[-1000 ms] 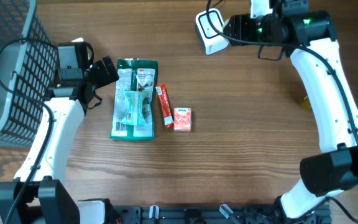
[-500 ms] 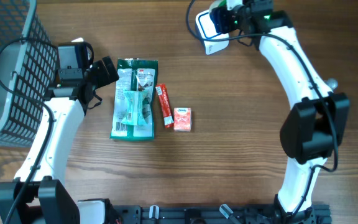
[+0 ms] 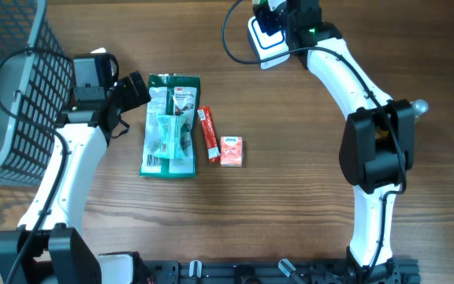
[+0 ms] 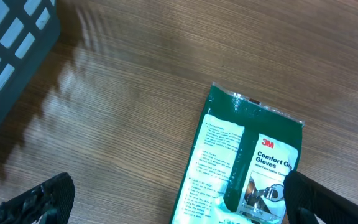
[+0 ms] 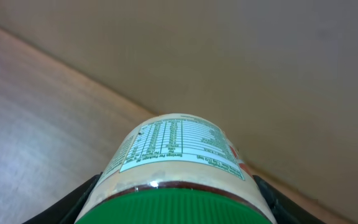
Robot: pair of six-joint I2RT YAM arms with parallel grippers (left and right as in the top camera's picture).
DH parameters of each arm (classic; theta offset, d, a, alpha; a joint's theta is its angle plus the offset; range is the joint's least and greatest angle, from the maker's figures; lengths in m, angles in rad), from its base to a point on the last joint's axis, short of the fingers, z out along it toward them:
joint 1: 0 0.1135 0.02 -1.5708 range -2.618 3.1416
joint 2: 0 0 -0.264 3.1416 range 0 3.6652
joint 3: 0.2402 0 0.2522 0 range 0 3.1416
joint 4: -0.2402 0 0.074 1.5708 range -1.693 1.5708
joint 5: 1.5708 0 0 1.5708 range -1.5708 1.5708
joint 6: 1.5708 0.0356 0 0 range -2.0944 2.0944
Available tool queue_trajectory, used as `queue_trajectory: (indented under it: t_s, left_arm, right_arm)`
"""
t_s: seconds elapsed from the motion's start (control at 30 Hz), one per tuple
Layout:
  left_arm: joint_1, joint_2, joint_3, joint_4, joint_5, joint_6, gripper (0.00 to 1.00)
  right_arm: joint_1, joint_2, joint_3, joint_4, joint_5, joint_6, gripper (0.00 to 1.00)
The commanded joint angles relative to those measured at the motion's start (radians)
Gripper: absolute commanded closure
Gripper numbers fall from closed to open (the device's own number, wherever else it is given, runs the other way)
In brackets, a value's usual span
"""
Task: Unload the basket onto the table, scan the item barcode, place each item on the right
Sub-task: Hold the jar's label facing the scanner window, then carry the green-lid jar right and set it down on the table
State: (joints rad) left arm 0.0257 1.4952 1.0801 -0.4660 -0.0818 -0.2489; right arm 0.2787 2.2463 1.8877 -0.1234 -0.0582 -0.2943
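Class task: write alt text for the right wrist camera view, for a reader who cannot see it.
A jar with a green lid fills the lower centre, held by the right end effector, whose dark fingers flank it; its white nutrition label faces the camera. Behind it are the wooden table and a plain beige background.

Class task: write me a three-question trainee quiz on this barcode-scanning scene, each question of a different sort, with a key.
1. True or false: the right arm's jaws hold a green-lidded jar.
2. Which lies nearest the glove packet? A) red stick packet B) small pink pack C) white scanner
3. Fill in: the left arm's jaws are ____.
Key: 1 true; 2 A; 3 open.
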Motion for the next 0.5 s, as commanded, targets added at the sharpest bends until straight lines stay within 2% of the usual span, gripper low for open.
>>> queue_trajectory:
  t_s: [0.0, 0.23, 0.47]
  left_arm:
    - [0.003, -0.003, 0.008, 0.002, -0.01, 0.009, 0.0]
    - [0.003, -0.003, 0.008, 0.002, -0.01, 0.009, 0.0]
    - [0.003, -0.003, 0.008, 0.002, -0.01, 0.009, 0.0]
  right_arm:
    - [0.0, 0.024, 0.017, 0.025, 0.008, 0.006, 0.68]
    - [-0.001, 0.099, 0.017, 0.083, -0.002, 0.121, 0.69]
    - [-0.005, 0.061, 0.018, 0.187, -0.002, 0.172, 0.69]
